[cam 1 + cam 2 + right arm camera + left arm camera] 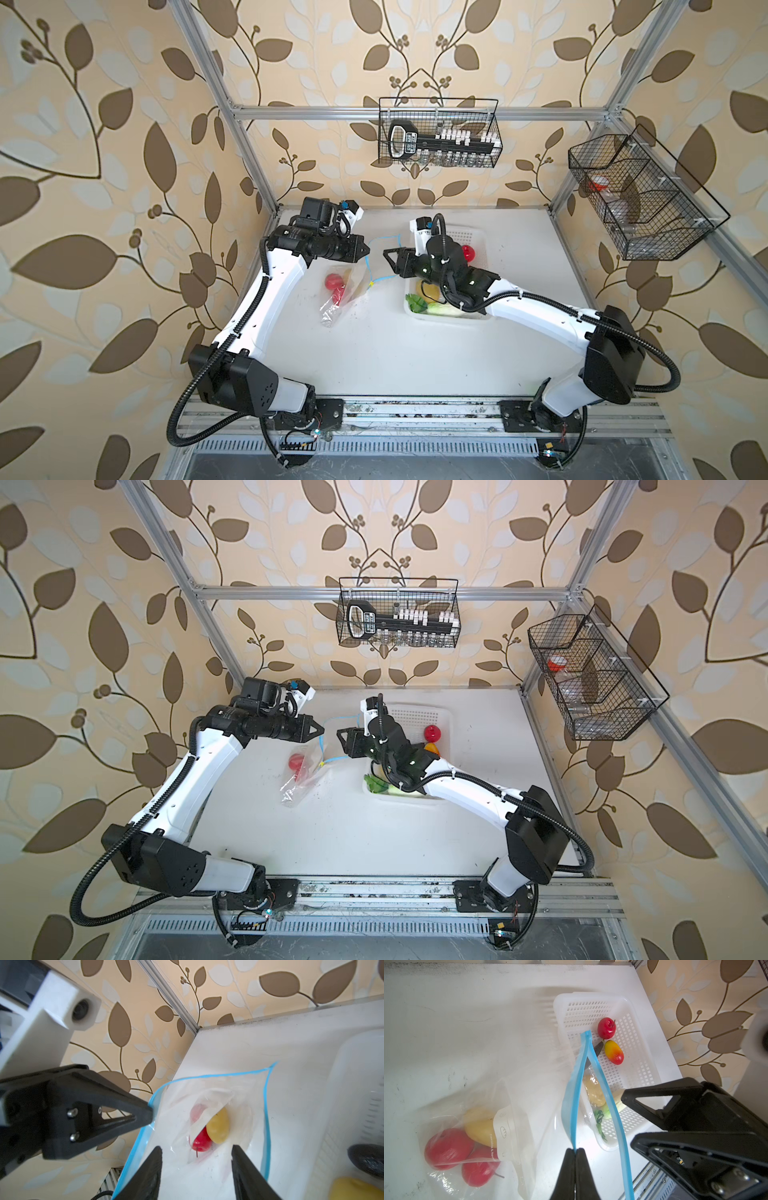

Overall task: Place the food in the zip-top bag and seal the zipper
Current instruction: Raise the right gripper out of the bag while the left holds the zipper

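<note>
The clear zip-top bag (345, 293) (517, 1105) lies left of centre with its mouth lifted. My left gripper (576, 1149) (365, 250) is shut on the blue zipper (574, 1105) and holds that edge up. Two red apples (448, 1148) and a potato (480, 1128) sit inside the bag. My right gripper (196, 1149) (386, 254) is open and empty, pointing into the open mouth. The yellow slider tab (371, 284) sits at the strip's near end. The rest of the food is in the white basket (641, 1059): an apple (606, 1028), a red-yellow fruit (614, 1052), an eggplant (598, 1048), a potato (593, 1091) and a cabbage (606, 1109).
The white basket (415, 708) stands right of the bag, partly under my right arm. Two black wire baskets (440, 137) (640, 199) hang on the back and right walls. Aluminium frame posts (245, 137) edge the white table.
</note>
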Tool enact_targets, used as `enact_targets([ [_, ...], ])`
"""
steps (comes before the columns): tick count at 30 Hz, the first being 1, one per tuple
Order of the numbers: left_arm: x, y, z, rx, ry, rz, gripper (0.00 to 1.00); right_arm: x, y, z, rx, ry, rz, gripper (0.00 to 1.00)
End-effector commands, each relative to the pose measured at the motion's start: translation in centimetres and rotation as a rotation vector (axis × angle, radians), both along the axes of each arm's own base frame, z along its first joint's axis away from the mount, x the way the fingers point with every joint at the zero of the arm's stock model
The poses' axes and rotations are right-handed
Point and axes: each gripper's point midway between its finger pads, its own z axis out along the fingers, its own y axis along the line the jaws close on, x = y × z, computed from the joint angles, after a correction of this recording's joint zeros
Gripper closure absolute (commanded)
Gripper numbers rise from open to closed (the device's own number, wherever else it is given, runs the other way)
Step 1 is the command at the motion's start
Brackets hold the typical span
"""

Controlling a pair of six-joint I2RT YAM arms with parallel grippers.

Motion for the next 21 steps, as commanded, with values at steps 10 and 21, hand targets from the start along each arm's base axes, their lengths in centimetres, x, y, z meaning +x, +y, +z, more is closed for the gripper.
enact_targets([
  [10, -1.2, 0.3, 1.5, 0.041, -0.077, -0.033, 1.0, -2.4, -6.7, -0.5, -0.072, 0.043, -0.15, 0.26],
  [21, -1.2, 1.1, 1.2, 0.096, -0.129, -0.029, 1.0, -2.8, -10.2, -2.0, -0.145, 0.11, -0.229, 0.0],
])
